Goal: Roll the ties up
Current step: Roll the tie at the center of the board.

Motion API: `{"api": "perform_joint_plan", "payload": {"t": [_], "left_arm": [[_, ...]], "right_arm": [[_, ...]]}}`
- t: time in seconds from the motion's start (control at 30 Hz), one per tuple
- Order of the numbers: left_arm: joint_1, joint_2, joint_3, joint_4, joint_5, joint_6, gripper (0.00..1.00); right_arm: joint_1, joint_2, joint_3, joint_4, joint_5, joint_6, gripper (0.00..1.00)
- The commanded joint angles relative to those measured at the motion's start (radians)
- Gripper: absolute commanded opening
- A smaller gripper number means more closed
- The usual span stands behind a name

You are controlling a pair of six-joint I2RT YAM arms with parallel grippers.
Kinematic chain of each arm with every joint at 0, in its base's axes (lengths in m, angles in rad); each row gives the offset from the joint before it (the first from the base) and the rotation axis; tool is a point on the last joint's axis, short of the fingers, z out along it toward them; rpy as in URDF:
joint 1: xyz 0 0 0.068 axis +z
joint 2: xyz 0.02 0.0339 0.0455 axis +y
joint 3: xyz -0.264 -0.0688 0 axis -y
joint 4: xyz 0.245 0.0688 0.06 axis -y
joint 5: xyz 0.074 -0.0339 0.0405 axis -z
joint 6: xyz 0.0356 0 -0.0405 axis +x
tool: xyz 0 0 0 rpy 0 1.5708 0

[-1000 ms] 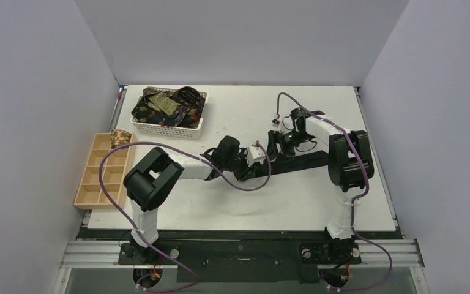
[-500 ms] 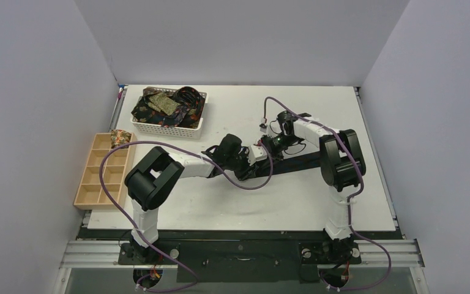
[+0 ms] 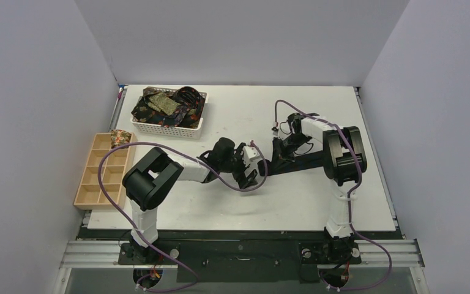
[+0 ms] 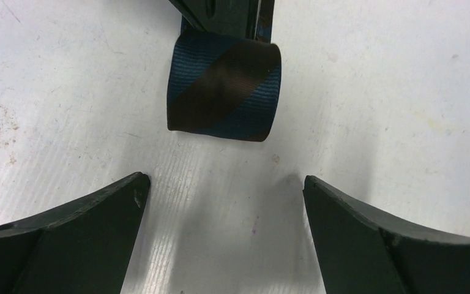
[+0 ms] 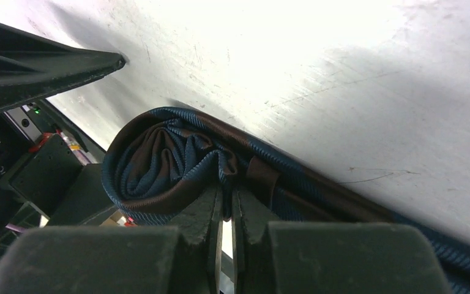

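Left wrist — rolled tie point(image 4: 223, 86) just beyond left hand point(image 4: 224, 182)

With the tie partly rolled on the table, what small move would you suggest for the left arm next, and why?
Probably ease the left gripper forward and close on the roll: its jaws stand open just short of it, while the right gripper pinches the roll's side and much tie lies unrolled.
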Motion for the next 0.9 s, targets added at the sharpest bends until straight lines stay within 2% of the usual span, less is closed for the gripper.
{"api": "perform_joint_plan", "payload": {"t": [0.0,0.13,0.2,0.37,0.6,0.63,0.67,0.7,0.77,0.8,0.83,0.87], "left_arm": [[0.012,-0.013,-0.047,0.253,0.055,-0.132,0.97],[0.006,0.058,-0.090,0.495,0.077,-0.209,0.96],[-0.005,0.091,-0.087,0.552,0.054,-0.223,0.96],[-0.026,0.147,-0.073,0.610,0.068,-0.206,0.96],[-0.026,0.148,-0.132,0.599,0.037,-0.153,0.97],[-0.024,0.148,-0.142,0.572,0.039,-0.141,0.93],[-0.022,0.147,-0.146,0.556,0.041,-0.122,0.82],[-0.020,0.147,-0.150,0.524,0.041,-0.115,0.76],[-0.012,0.145,-0.153,0.471,0.039,-0.089,0.55],[-0.008,0.139,-0.152,0.455,0.038,-0.072,0.51],[-0.006,0.136,-0.149,0.414,0.039,-0.066,0.40],[-0.002,0.129,-0.144,0.389,0.039,-0.050,0.33]], "right_arm": [[0.005,0.051,-0.001,0.030,0.310,-0.084,0.00],[0.010,0.059,-0.004,0.022,0.313,-0.100,0.00],[0.028,0.062,-0.007,0.020,0.298,-0.124,0.00],[0.076,0.057,-0.032,0.048,0.235,-0.110,0.00],[0.133,0.058,-0.083,0.180,0.137,0.036,0.00],[0.137,0.059,-0.088,0.188,0.130,0.056,0.00],[0.141,0.058,-0.089,0.204,0.120,0.066,0.00],[0.143,0.055,-0.093,0.210,0.116,0.071,0.00],[0.144,0.043,-0.099,0.217,0.109,0.072,0.00],[0.140,0.038,-0.101,0.218,0.100,0.072,0.00],[0.136,0.027,-0.105,0.217,0.089,0.070,0.00],[0.121,0.020,-0.106,0.210,0.069,0.067,0.00]]}}
